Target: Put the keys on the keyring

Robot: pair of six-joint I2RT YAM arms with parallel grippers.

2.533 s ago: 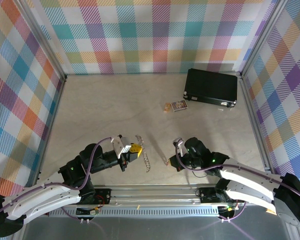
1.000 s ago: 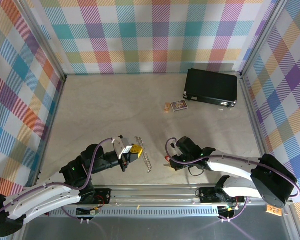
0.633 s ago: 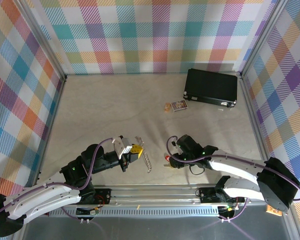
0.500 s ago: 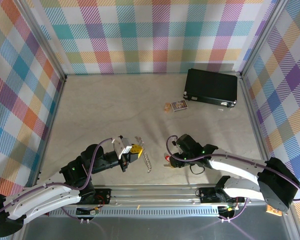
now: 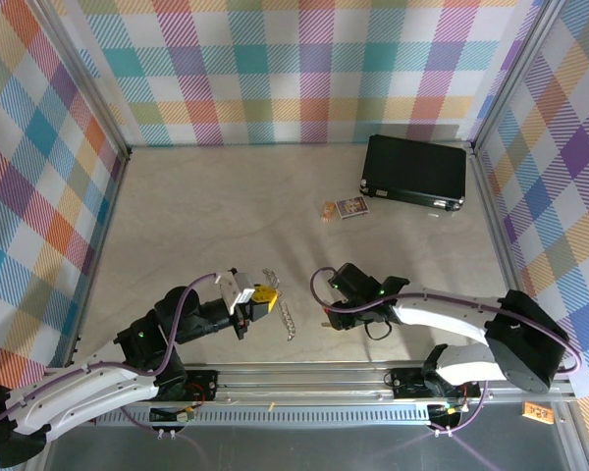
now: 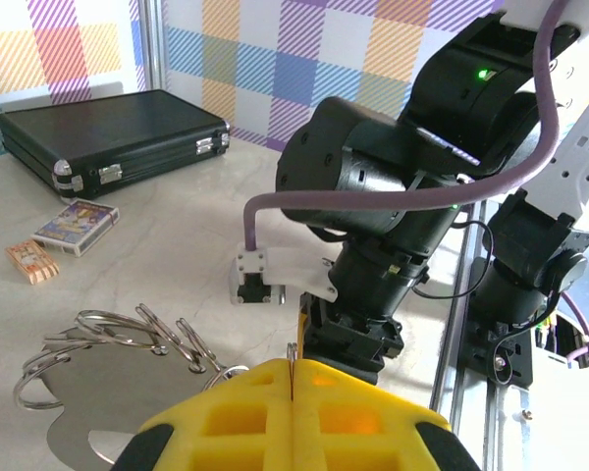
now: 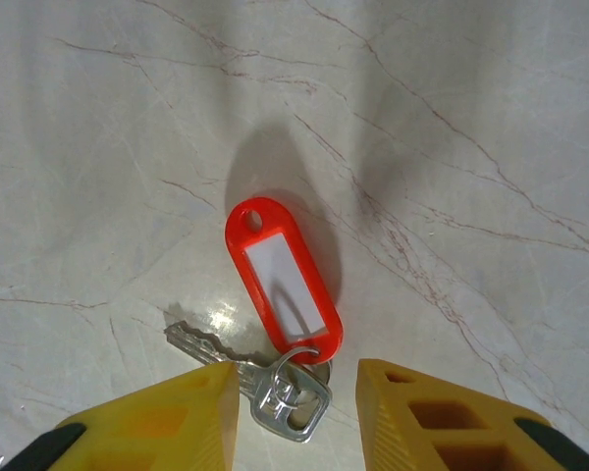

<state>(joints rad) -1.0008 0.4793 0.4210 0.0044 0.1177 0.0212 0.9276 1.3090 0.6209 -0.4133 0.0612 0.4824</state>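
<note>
1. Pickup step — right gripper [image 7: 296,392], half-open, straddles the keys [image 7: 280,388] lying on the tabletop [image 7: 471,118].
2. Left gripper [image 6: 293,371], pinched shut, sits at the keyring [image 5: 287,319].
3. Next, likely: close on the keys, lift, thread.

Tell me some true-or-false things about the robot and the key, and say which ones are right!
1. The right pincer is open, with the key between its fingers. True.
2. The key's tag is blue. False: it is red.
3. The key hangs on the keyring. False: it lies on the table, apart from the keyring.
4. The black case lies closed at the table's far right. True.
5. The left pincer is wide open. False: it is shut on the keyring.
</note>
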